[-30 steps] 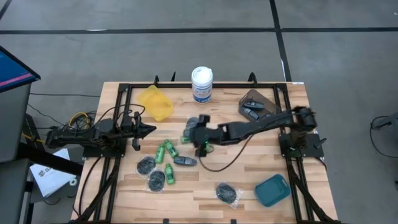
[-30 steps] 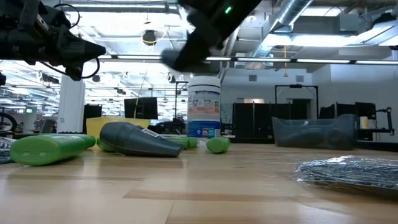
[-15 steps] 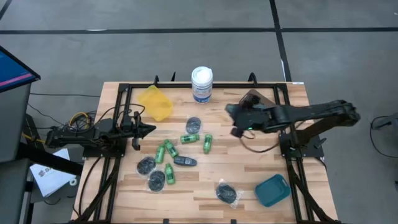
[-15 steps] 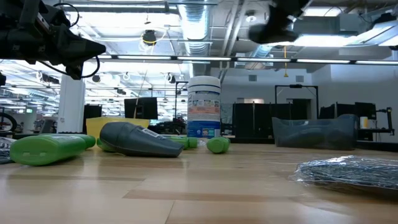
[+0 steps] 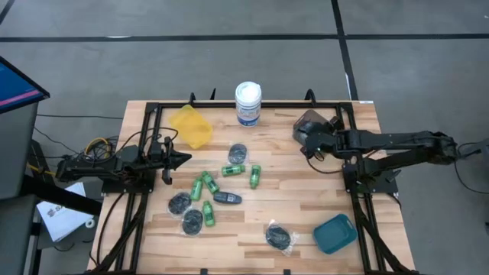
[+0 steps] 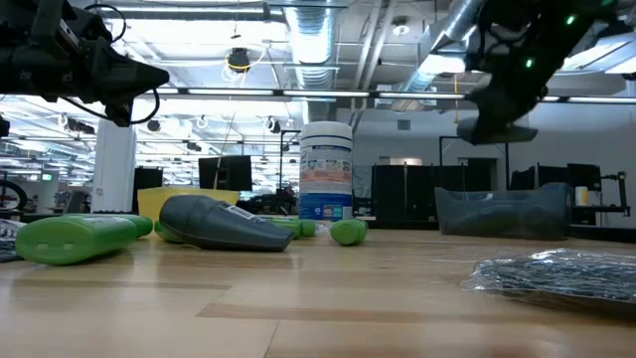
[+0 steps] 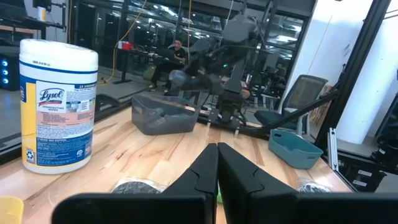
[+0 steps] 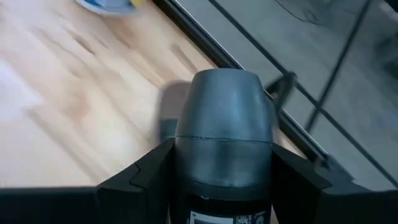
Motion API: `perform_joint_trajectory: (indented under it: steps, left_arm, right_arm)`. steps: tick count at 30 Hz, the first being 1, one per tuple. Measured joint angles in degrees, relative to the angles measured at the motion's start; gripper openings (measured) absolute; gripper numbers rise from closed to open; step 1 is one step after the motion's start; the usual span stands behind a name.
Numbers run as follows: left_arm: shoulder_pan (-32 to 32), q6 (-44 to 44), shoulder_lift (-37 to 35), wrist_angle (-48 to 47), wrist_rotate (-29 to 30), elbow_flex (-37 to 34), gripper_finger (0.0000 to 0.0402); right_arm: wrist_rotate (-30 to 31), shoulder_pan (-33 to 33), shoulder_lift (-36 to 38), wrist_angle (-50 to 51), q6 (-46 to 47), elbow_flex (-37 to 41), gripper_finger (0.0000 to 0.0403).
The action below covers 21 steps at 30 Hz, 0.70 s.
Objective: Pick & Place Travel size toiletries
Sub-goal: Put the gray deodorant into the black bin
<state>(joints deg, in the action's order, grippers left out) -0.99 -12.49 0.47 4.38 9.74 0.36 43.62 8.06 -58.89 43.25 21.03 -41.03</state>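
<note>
My right gripper (image 5: 308,138) hangs over the brown bin (image 5: 315,120) near the table's far right corner, shut on a dark blue-grey mini bottle (image 8: 224,124). In the low view it (image 6: 497,119) is well above the table. Several green mini bottles (image 5: 233,169), one dark bottle (image 5: 227,198) and several shiny-wrapped dark discs (image 5: 179,202) lie flat on the table's middle. My left gripper (image 5: 183,159) waits shut over the left side; its fingers (image 7: 216,155) are closed together. My right gripper pinches the dark mini bottle between its two fingers (image 8: 146,174), one on each side of the body (image 8: 186,155). The bottle lies along the fingers, with its rounded end (image 8: 227,87) sticking out past them. It is lifted clear of the table.
A white tub with a blue label (image 5: 247,103) stands at the far edge. A yellow bin (image 5: 191,124) sits far left and a teal bin (image 5: 335,233) near right. One disc (image 5: 280,237) lies beside the teal bin. Black frame rails (image 5: 348,114) border the table.
My right gripper has swung from the table's middle, beside the green bottles, toward the right and far edge, and now hangs over the brown bin. The things on the table have kept their places.
</note>
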Motion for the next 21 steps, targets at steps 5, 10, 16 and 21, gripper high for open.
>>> perform_joint_trajectory:
  steps: [5, 10, 16, 21]
  left_arm:
    - [0.0, 0.0, 0.0, 0.0, -0.1, 0.0, 0.0002]
    - [0.0, 0.0, 0.0, 0.1, 0.0, 0.0, 0.0002]
    - [0.0, 0.0, 0.0, 0.2, 0.0, 0.0, 0.0002]
    - [0.0, 0.0, 0.0, 0.3, 0.0, 0.0, 0.0002]
  right_arm:
    - [0.0, 8.0, -2.9, -0.3, -3.1, 1.2, 0.0198]
    - [0.0, 14.7, -6.1, -0.4, -5.7, 1.4, 0.0199]
    - [0.0, 18.3, -11.1, -0.5, -6.0, 1.4, 0.0199]
    - [-0.1, 19.5, -16.5, -0.5, -6.1, 1.4, 0.0200]
